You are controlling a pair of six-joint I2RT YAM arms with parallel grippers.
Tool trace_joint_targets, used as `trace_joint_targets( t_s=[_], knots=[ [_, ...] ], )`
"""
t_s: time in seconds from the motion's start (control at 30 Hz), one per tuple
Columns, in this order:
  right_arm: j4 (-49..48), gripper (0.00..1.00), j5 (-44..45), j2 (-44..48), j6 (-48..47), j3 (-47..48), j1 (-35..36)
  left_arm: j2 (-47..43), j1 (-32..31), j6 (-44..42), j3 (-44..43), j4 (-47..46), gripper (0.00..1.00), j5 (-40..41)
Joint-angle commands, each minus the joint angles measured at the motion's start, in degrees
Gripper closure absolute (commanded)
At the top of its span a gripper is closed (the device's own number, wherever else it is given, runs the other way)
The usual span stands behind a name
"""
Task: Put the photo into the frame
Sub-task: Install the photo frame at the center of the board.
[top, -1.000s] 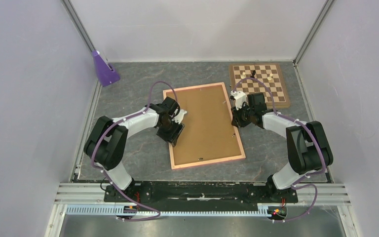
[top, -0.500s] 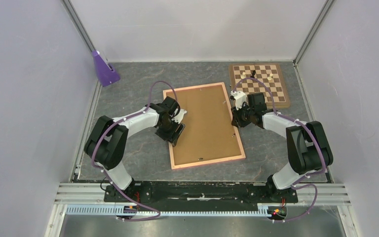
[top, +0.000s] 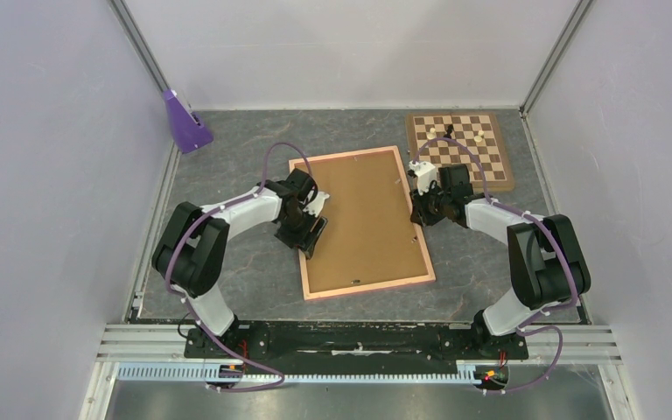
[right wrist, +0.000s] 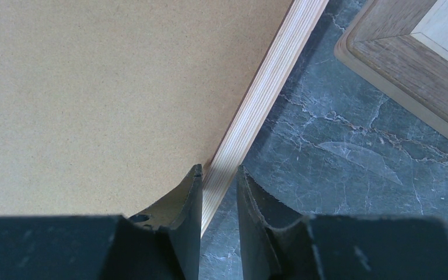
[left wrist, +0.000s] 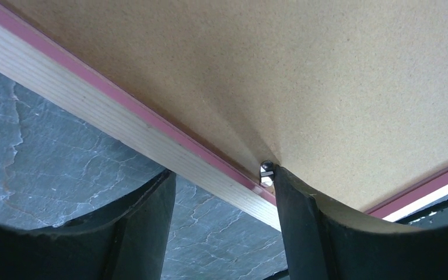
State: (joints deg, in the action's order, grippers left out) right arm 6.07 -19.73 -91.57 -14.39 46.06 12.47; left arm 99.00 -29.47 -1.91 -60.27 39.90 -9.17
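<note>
The frame (top: 367,288) lies face down on the table, its pale wood rail (left wrist: 122,122) and pink inner lip showing. The brown backing board (top: 363,219) fills it. The photo is hidden. My left gripper (top: 312,229) stands open across the frame's left rail (left wrist: 224,175), one finger over the table. The other finger (left wrist: 291,204) rests on the board against a small metal tab (left wrist: 266,172). My right gripper (top: 418,213) is at the right rail (right wrist: 268,87). Its jaws (right wrist: 219,172) are narrowly open astride the rail, and bare table shows between the rail and the outer finger.
A brown-and-cream chessboard (top: 462,147) with a few pieces sits at the back right, its corner (right wrist: 408,52) close to my right gripper. A purple wedge (top: 184,122) stands in the back left corner. Grey walls enclose the table on three sides.
My left gripper's jaws have spread wider at the frame's left rail and the left arm has shifted slightly. The right arm and the frame have not moved.
</note>
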Motion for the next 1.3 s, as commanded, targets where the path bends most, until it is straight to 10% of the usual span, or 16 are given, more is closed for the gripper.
trace_joint_targets(
  t_s=[0.0, 1.27],
  knots=[
    [-1.77, 0.84, -0.15, -0.05, -2.82, 0.34, 0.01, 2.0, 1.49, 3.14, -0.9, -8.07, 0.3, 1.34],
    [-1.76, 0.85, -0.01, 0.22, -2.83, 0.28, 0.0, -3.77, 1.7, -4.58, 2.0, -2.03, 0.29, -2.42]
  ],
)
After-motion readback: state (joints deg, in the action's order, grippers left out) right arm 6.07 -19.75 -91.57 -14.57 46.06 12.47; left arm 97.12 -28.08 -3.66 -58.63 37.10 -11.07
